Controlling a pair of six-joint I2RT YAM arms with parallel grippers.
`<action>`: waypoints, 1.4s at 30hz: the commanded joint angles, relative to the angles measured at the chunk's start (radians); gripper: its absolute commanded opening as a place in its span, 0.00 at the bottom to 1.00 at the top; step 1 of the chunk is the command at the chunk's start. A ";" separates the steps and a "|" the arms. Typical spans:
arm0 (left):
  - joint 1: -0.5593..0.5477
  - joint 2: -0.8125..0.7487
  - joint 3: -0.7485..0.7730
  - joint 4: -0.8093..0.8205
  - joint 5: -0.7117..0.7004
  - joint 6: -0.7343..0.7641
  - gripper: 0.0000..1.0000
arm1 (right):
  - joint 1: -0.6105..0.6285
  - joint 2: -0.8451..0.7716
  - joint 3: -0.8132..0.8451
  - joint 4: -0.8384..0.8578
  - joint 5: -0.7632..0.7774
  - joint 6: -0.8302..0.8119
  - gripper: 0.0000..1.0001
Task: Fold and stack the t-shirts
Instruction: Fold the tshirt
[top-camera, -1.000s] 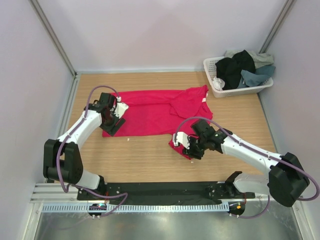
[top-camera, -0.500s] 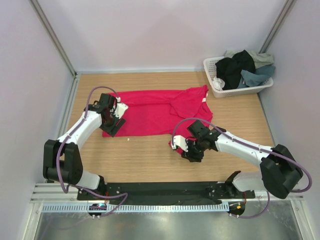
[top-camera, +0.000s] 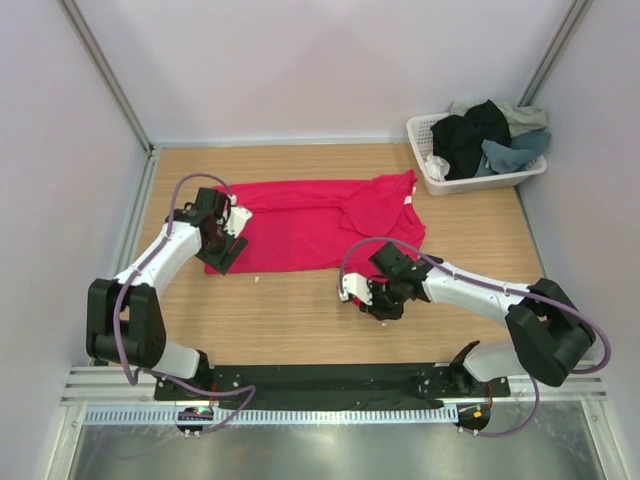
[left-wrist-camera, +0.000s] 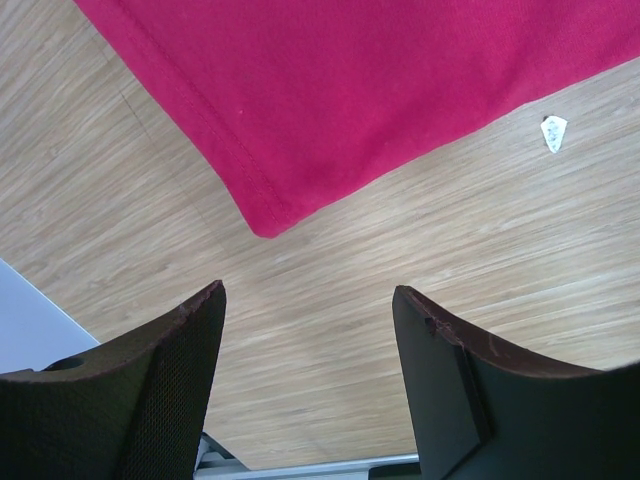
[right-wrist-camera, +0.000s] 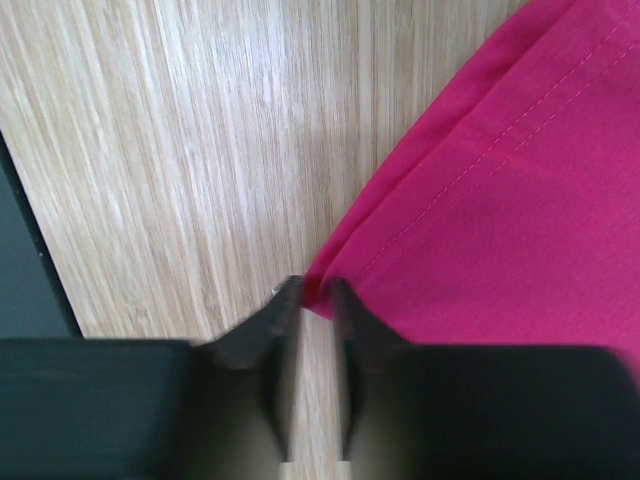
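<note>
Right wrist view: the right gripper (right-wrist-camera: 318, 296) pinches the near-right corner of the crimson-pink cloth t-shirt (right-wrist-camera: 500, 200). The left gripper (left-wrist-camera: 308, 298) hangs with jaws apart over the shirt's near-left corner.

You have the t-shirt (top-camera: 310, 220) spread mid-table (top-camera: 300, 325). The left pincer (left-wrist-camera: 308, 300) is just off its near-left corner and the right pincer (right-wrist-camera: 318, 290) at its near-right corner. The basket (top-camera: 424, 128), far right, holds other shirts (top-camera: 478, 135).
</note>
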 joint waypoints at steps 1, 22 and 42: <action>0.019 -0.016 -0.013 -0.010 0.009 -0.006 0.69 | 0.008 -0.011 -0.014 0.032 0.015 -0.010 0.16; 0.243 0.055 0.013 -0.103 0.238 -0.109 0.60 | 0.005 -0.121 0.162 -0.023 0.127 0.016 0.01; 0.349 0.354 0.172 -0.067 0.374 -0.138 0.45 | -0.018 -0.065 0.206 -0.017 0.154 0.010 0.01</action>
